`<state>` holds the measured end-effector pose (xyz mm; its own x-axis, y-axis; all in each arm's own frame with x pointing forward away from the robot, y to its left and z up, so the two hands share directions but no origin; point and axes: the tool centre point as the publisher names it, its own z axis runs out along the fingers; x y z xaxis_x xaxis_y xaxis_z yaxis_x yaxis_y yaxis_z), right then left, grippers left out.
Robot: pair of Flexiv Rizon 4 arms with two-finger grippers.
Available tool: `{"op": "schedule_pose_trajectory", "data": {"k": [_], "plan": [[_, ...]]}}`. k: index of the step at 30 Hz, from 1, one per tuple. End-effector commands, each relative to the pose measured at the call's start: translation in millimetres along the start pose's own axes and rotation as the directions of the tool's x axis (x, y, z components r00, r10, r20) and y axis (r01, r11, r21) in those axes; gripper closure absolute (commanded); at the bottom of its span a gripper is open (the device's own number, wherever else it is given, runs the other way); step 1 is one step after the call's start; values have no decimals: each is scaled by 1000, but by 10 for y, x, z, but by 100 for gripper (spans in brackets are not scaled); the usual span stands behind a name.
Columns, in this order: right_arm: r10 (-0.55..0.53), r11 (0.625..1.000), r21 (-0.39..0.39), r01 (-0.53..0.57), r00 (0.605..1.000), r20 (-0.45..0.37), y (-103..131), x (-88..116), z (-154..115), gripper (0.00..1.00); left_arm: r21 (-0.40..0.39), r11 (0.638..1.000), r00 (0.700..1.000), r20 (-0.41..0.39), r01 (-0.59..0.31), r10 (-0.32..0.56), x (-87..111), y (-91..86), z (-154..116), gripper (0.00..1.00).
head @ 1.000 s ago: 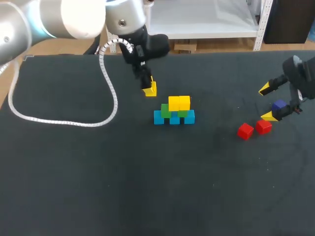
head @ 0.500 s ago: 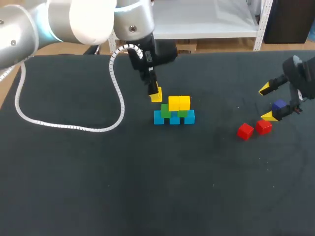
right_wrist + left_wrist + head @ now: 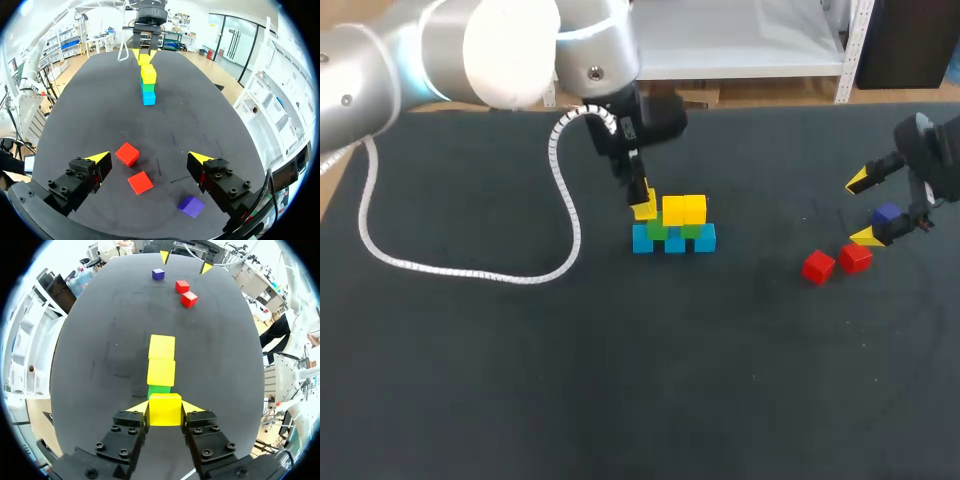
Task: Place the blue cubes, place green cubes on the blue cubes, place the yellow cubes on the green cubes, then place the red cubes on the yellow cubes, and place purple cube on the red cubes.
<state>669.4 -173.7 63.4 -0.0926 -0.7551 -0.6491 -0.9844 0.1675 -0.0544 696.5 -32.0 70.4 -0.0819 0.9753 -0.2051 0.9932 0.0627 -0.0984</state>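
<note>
left gripper [image 3: 642,205] is clamping a yellow cube [image 3: 165,409] at the stack's [image 3: 674,228] left end, toward the desk's [image 3: 620,380] far edge. right gripper [image 3: 862,208] is hanging wide open by the purple cube [image 3: 888,213] near the right edge.

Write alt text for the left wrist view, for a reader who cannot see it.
The left claw is shut on a yellow cube. Right ahead of it is a stack, with two yellow cubes on top and a green cube beneath. Farther ahead on the black table lie two red cubes and a purple cube.
</note>
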Motion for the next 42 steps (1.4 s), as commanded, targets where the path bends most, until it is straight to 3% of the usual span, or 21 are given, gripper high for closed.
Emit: {"op": "schedule_pose_trajectory", "data": {"k": [1, 42], "plan": [[-1, 1000, 1, 1, 1000, 2, 1, 3, 2, 0, -11, 1000, 1000, -17, -3, 3, -15, -25, 33, 100], [-1, 1000, 1, 1, 1000, 2, 1, 3, 2, 0, 2, 999, 999, -25, -35, 35, -82, 96, 134, 100]]}}
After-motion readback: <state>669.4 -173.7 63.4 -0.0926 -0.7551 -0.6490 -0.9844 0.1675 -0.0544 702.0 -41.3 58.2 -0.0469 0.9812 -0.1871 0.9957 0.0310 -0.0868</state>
